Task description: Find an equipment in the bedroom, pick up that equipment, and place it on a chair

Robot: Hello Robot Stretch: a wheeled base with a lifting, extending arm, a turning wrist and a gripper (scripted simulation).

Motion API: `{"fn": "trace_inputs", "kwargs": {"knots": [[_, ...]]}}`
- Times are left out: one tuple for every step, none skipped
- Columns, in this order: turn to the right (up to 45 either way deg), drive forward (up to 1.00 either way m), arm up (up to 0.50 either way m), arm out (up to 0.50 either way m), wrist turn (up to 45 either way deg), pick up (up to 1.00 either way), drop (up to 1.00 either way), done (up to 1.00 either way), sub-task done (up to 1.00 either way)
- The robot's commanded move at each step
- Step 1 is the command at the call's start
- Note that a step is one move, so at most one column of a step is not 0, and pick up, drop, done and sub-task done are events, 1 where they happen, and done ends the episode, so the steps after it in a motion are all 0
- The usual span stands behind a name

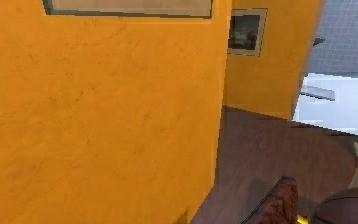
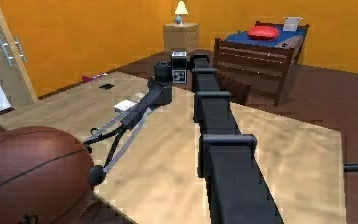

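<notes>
A large brown-red basketball (image 2: 32,170) sits at the arm side view's bottom left, above a pale tan surface (image 2: 287,150). The dark arm bar (image 2: 222,140) rises from the bottom edge to two white marker squares (image 2: 179,62). From the gripper's dark body, two thin fingers slant down-left, and the gripper (image 2: 92,158) ends right at the ball's edge. I cannot tell whether it holds the ball. A reddish-brown curved shape (image 1: 279,205) shows at the forward view's bottom right.
An orange wall (image 1: 97,110) with a framed picture (image 1: 127,8) stands close ahead; dark floor (image 1: 277,150) runs past it on the right. A wooden bed (image 2: 262,50) with a blue cover, a lamp on a nightstand (image 2: 181,30) and a wardrobe (image 2: 7,60) stand farther out.
</notes>
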Motion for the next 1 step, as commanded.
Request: {"fn": "trace_inputs", "kwargs": {"knots": [[0.0,0.0,0.0,0.0,39.0,0.0,0.0,0.0,0.0]]}}
